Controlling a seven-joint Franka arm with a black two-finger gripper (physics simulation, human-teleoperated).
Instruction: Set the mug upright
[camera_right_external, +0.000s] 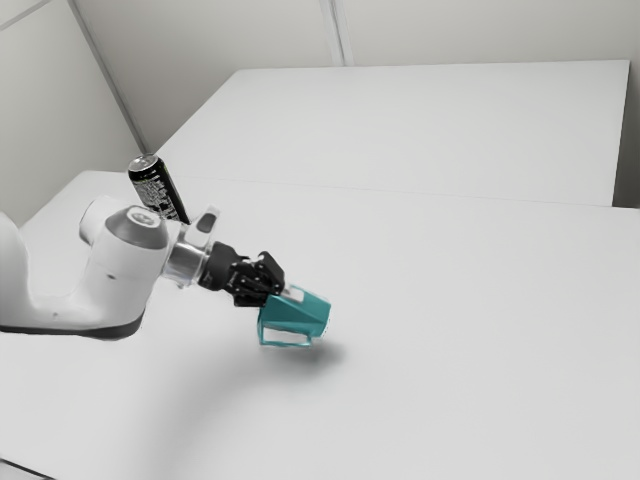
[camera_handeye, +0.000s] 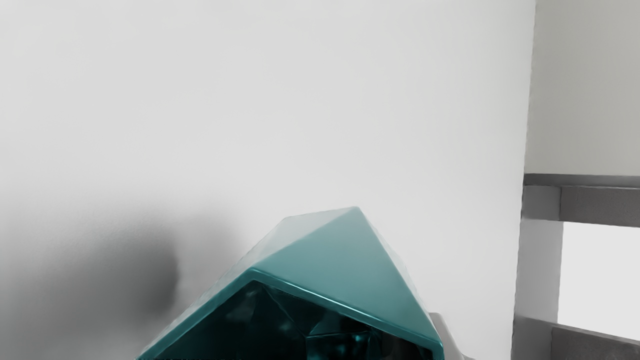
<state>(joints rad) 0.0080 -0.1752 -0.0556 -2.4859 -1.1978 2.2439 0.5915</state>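
With clock directions read on the exterior view and centred on the mug, a thin dark line (camera_right_external: 28, 469) runs along the near edge at eight o'clock, on the smooth white worktop (camera_right_external: 470, 340). Farther in, a soft grey shadow (camera_right_external: 328, 354) spreads at five o'clock, just beside the teal, faceted mug (camera_right_external: 300, 315). The mug is tipped on its side and raised from the worktop, its base toward three o'clock, its mouth toward nine and its angular handle (camera_right_external: 288, 345) hanging at six. The black two-finger end effector (camera_right_external: 280, 292) reaches in from between ten and eleven o'clock and is pinching the mug by its wall, close to the mouth; a pale pad (camera_right_external: 293, 294) lies against the upper outside, while the far side of the grip is hidden. The wrist view looks into the mug's dark interior, past its glossy rim. The white arm (camera_right_external: 110, 275) stretches away toward ten o'clock. Behind it, between ten and eleven, is a black drinks can with a silver top (camera_right_external: 147, 162), its lower part partly covered by the arm. Farther off, toward one o'clock, lies a second white tabletop (camera_right_external: 430, 125), backed by a pale panelled wall (camera_right_external: 480, 30).
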